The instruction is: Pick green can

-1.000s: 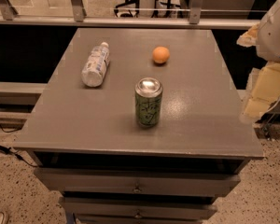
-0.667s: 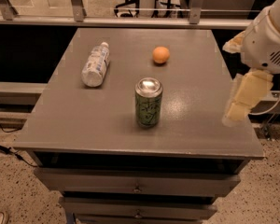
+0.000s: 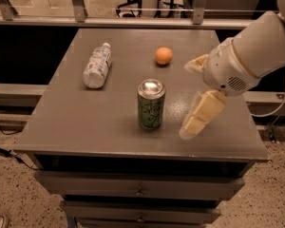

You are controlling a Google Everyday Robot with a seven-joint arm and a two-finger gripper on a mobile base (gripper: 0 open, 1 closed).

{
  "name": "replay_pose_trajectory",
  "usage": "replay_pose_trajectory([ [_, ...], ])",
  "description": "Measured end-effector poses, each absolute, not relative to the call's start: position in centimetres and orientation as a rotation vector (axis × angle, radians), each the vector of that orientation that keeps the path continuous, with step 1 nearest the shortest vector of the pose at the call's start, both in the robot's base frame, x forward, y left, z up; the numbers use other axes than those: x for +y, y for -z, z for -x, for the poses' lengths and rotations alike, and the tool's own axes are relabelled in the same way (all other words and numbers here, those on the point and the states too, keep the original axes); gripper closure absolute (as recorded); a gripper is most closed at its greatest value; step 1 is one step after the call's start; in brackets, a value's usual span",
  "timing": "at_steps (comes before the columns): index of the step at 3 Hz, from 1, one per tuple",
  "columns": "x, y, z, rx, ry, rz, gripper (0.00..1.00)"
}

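Observation:
The green can (image 3: pixel 151 104) stands upright near the middle of the grey table (image 3: pixel 95 122). It has a light green body with dark scribbles and a shiny silver top. My gripper (image 3: pixel 186 99) is to the right of the can, above the table's right half, with nothing in it. It is open: one cream finger (image 3: pixel 195 64) points left toward the orange fruit, the other (image 3: pixel 200 115) hangs down toward the table, close to the can's right side but apart from it.
A clear plastic bottle (image 3: pixel 97 65) with a white label lies on its side at the back left. An orange fruit (image 3: pixel 163 55) sits at the back middle. A metal railing (image 3: pixel 133 20) runs behind the table. Drawers (image 3: pixel 137 191) sit below the front edge.
My arm and gripper have moved left from the table's right edge toward the can. The can, bottle and fruit have not moved.

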State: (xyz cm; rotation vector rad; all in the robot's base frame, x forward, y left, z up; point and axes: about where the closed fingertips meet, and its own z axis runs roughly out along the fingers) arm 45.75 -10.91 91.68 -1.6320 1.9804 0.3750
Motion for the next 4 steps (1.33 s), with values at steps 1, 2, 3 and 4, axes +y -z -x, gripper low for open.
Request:
replay_pose_trajectory([
  [1,-6.0,-90.6,-45.6,1.846,-0.556,1.586,0.00],
  [2,-3.4,-89.6,-46.2,1.782,-0.628,1.538,0.01],
  [3,-3.2,-88.8,-48.4,1.776,-0.630,1.435,0.29],
  [4,-4.0,-88.7,-49.5,1.781,-0.610,1.376,0.52],
])
